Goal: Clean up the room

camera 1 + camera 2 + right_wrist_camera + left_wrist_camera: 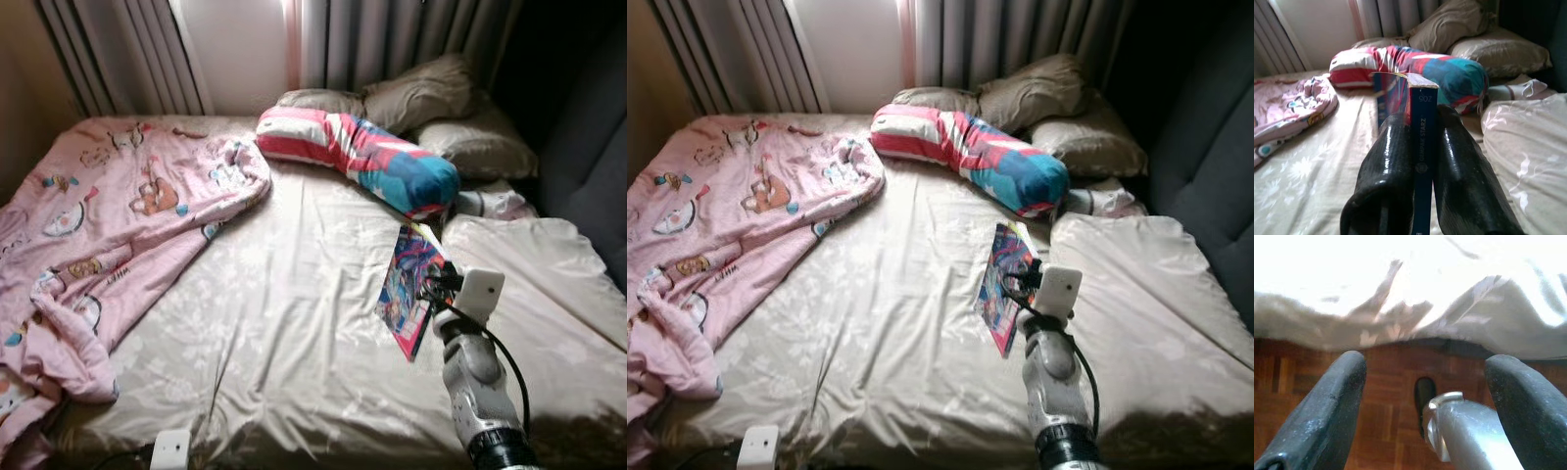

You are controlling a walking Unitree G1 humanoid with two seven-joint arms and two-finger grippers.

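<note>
A colourful book [409, 284] with a blue spine [1422, 147] hangs over the beige bed sheet [284, 323], right of the middle. My right gripper [436, 284] is shut on its near edge; in the right wrist view both black fingers [1388, 171] press against the book's covers. My left gripper [1425, 396] stands open low at the bed's front edge, above the wooden floor [1391, 401], with nothing between its fingers.
A pink cartoon blanket [108, 235] is bunched over the bed's left half. A striped red, white and blue bolster [358, 152] and three grey pillows [421, 93] lie at the head. A whitish bundled cloth lies by the bolster. A dark headboard [588, 157] stands right.
</note>
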